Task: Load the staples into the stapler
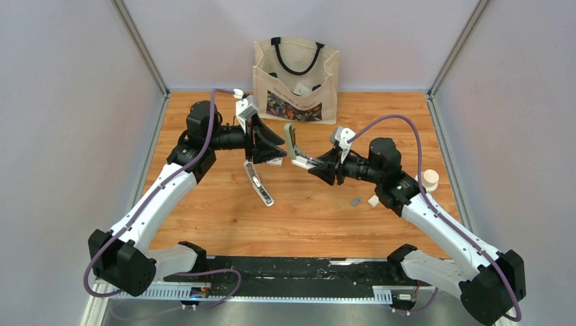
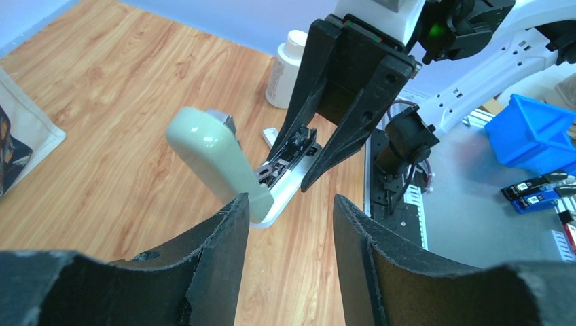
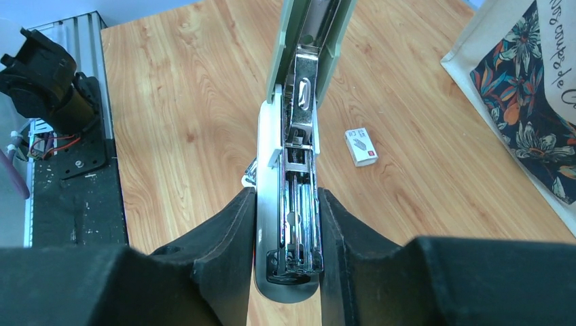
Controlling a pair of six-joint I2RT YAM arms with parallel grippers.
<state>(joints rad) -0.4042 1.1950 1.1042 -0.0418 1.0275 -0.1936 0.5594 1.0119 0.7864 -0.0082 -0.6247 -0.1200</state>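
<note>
My right gripper [image 1: 316, 166] is shut on the base of a pale green stapler [image 1: 292, 144]. The stapler's lid is swung up and its metal staple channel [image 3: 299, 204] lies open between my fingers. My left gripper [image 1: 272, 148] is open and empty, just left of that stapler and pointing at it; in the left wrist view [image 2: 291, 201] the lid [image 2: 214, 159] is right in front of it. A tiny grey strip, the staples [image 1: 355, 201], lies on the table in front of the right arm. A second stapler [image 1: 259, 185] lies flat below the left gripper.
A small white staple box [image 3: 361, 146] lies by the left gripper. A white block [image 1: 373, 201] and a small white bottle [image 1: 430, 180] stand by the right arm. A cloth tote bag [image 1: 297, 79] stands at the back. Grey walls enclose the wooden table [image 1: 204, 224].
</note>
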